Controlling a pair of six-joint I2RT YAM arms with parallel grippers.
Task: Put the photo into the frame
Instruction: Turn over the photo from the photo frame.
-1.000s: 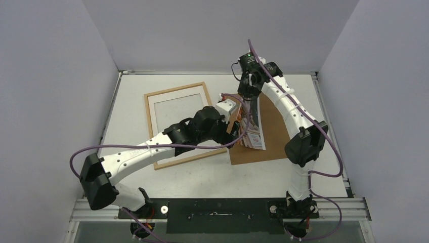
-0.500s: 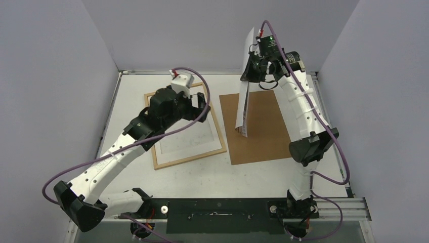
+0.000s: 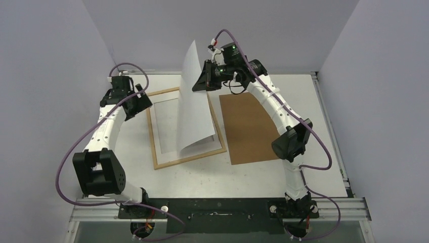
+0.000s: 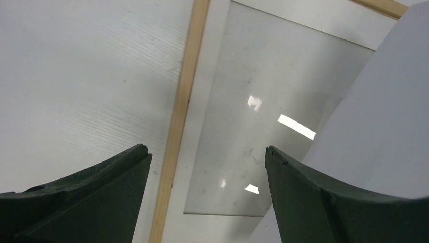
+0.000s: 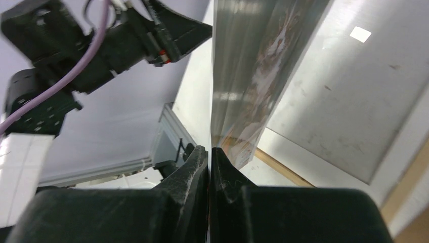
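A: Status, from the left?
B: Left pincer (image 4: 206, 150) is released, jaws spread wide and holding nothing. It hovers over the frame's (image 4: 181, 111) left side, off the surface (image 3: 202, 177).
A: What's the frame doing?
B: It lies flat on the surface at a slight angle. The light-wood rail runs all round.
A: What's in it?
B: A white mat (image 4: 206, 66) just inside the rail, and a glass pane (image 4: 263, 101) showing light reflections. The photo (image 3: 195, 101) is not lying in it.
A: Where's the photo then?
B: In the air over the frame's right half, standing steep and leaning. The plain white back faces the top camera. The lower edge hangs above the frame's near right part. Can't tell whether it touches the glass.
A: Who has it?
B: Right pincer (image 5: 208, 152), clenched on the photo's upper edge with the fingers pressed together on the sheet.
A: Any readable text?
B: The right wrist view sees the printed face almost edge-on. It's glossy with orange-brown blur, too oblique to read.
A: Right of that?
B: The brown backing board (image 3: 250, 126) lies flat on the surface just beside the frame, under the right arm.
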